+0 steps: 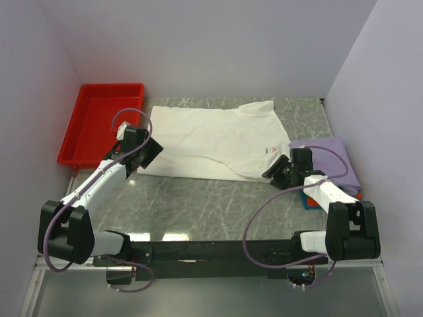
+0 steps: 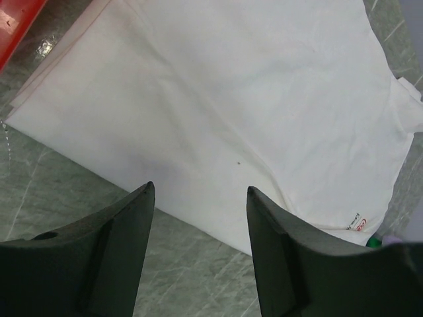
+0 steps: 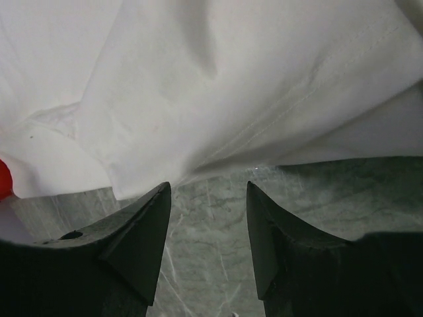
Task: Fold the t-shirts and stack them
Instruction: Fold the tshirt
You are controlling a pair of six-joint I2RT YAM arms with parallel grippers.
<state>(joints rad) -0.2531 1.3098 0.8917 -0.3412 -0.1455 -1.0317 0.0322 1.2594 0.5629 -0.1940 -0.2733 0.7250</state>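
Observation:
A large white t-shirt [image 1: 211,139] lies spread flat on the grey marble table [image 1: 198,205], with a small red print [image 1: 271,151] near its right hem. The left wrist view shows its near hem [image 2: 198,119] and the print [image 2: 359,224]. My left gripper [image 1: 151,153] hovers open at the shirt's left near corner, its jaws [image 2: 200,190] empty over the hem. My right gripper [image 1: 276,170] stands open at the shirt's right near edge, its jaws [image 3: 208,188] empty, the white cloth [image 3: 218,86] just beyond the tips. A folded lavender shirt [image 1: 330,158] tops a stack at the right, orange [image 1: 309,201] showing below it.
A red plastic tray [image 1: 99,122] stands at the back left, on the table. White walls close in the back and both sides. Bare marble stretches between the shirt's near hem and the arm bases [image 1: 211,251].

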